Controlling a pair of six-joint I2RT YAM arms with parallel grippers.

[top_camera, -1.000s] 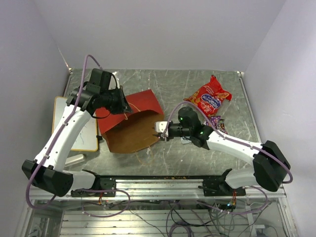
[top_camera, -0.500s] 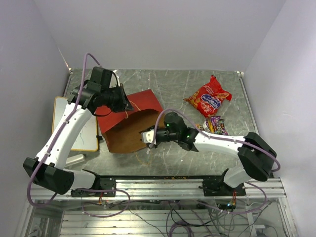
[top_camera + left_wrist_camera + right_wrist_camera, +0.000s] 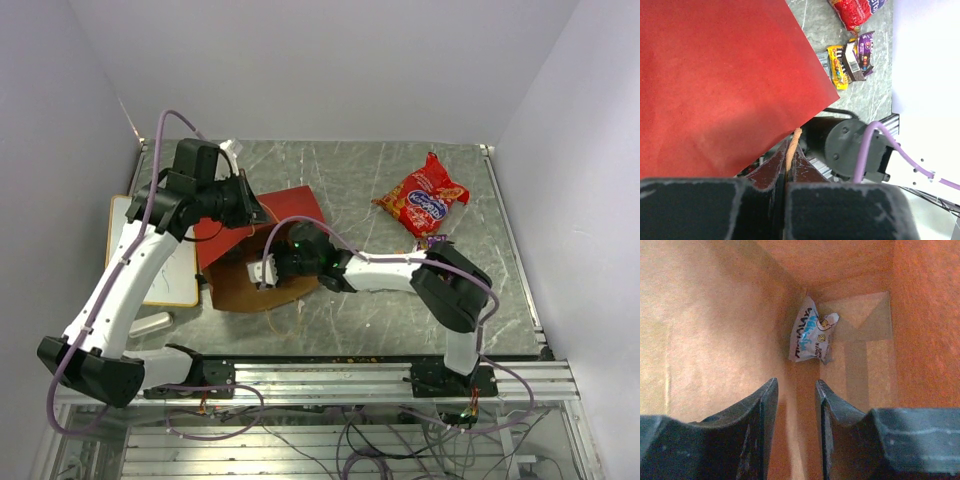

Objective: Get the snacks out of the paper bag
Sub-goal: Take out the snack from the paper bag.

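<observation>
The right gripper (image 3: 796, 385) has its fingers a narrow gap apart with nothing between them. It sits deep inside the paper bag (image 3: 715, 315), with brown kraft walls on every side. A light-blue candy packet (image 3: 812, 337) lies ahead of the tips at about 12 o'clock, tucked into the far corner of the bag's bottom and well apart from the fingers.

The left gripper (image 3: 789, 165) is closed tight on the bag's twisted handle (image 3: 794, 142). The cord runs up out of the pinch to the red outer wall.

In the top view the bag lies on its side on the grey marble-patterned table (image 3: 350, 170). Its mouth opens toward 4 o'clock, and the right arm reaches in from that side.

The red chip bag (image 3: 424, 197) rests on the table at about 2 o'clock from the bag, well apart from it. In the left wrist view a yellow candy packet (image 3: 838, 66), a dark packet (image 3: 855, 62) and a purple packet (image 3: 867, 50) lie touching one another, just beside the chip bag.

A yellow-framed whiteboard (image 3: 178, 272) lies at 9 o'clock from the bag.
</observation>
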